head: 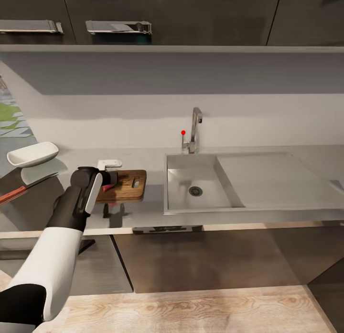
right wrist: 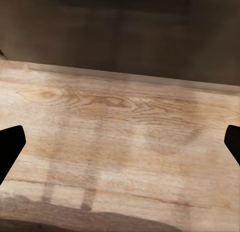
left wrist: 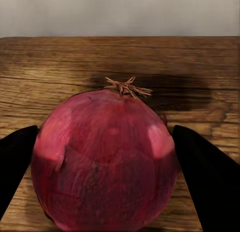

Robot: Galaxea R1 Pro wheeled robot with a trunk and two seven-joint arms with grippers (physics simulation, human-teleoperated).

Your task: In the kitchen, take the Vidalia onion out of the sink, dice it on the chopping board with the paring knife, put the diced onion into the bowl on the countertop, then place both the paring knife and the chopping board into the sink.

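The pinkish-red Vidalia onion (left wrist: 102,157) sits between the black fingers (left wrist: 15,162) of my left gripper (left wrist: 105,137), which is shut on its sides just over the brown chopping board (left wrist: 120,62). From the head camera, that gripper (head: 109,180) is over the left part of the board (head: 129,184), with a sliver of the onion (head: 107,186) beneath it. The paring knife (head: 21,189) lies on the countertop (head: 153,211) to the left. Behind it stands the white bowl (head: 32,153). The sink (head: 184,192) lies right of the board. My right gripper (right wrist: 120,142) hangs open over a wooden floor.
A chrome tap (head: 195,129) with a red knob (head: 183,132) stands behind the basin, and a flat drainboard (head: 272,177) stretches right. Dark wall cabinets (head: 167,15) hang overhead. Dark base cabinets (head: 205,259) run under the counter above the wooden floor (head: 191,311).
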